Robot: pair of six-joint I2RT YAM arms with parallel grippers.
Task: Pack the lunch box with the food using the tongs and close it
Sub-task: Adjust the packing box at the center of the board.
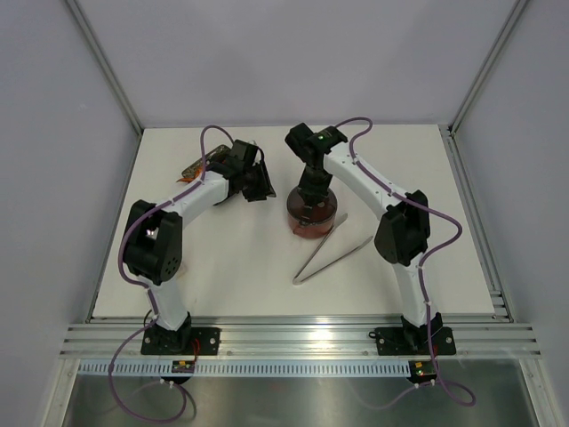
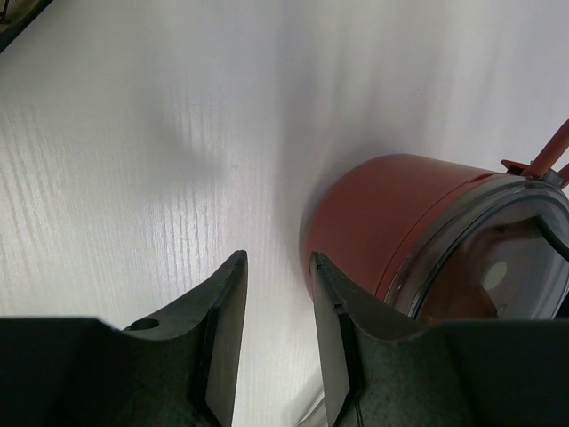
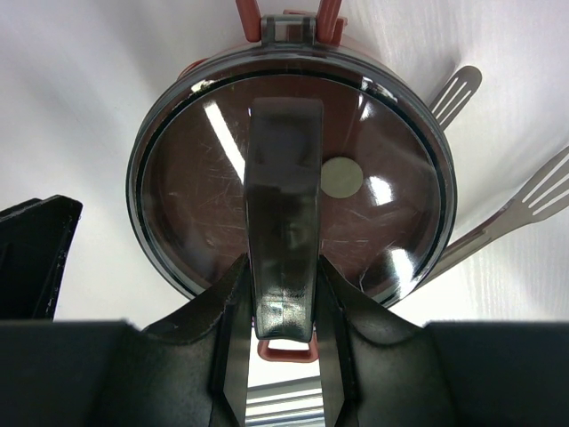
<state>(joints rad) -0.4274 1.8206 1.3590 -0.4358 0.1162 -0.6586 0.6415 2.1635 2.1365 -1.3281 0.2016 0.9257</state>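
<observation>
The dark-red lunch box (image 1: 300,228) stands mid-table with a clear round lid (image 3: 191,191) resting on it. My right gripper (image 3: 283,262) reaches down from above and is shut on the lid's dark handle (image 3: 284,169). My left gripper (image 2: 277,258) hovers low just left of the lunch box (image 2: 382,213). It is open, with only bare table between its fingers. The silver tongs (image 1: 331,250) lie on the table right of the box, and their slotted tips (image 3: 460,89) show beside the lid. The food is hidden; through the lid I see only dark red.
A brown tray (image 1: 194,166) sits at the back left behind the left arm, and its edge (image 2: 16,20) shows in a corner of the left wrist view. White walls with metal posts surround the table. A metal rail (image 1: 302,336) runs along the near edge.
</observation>
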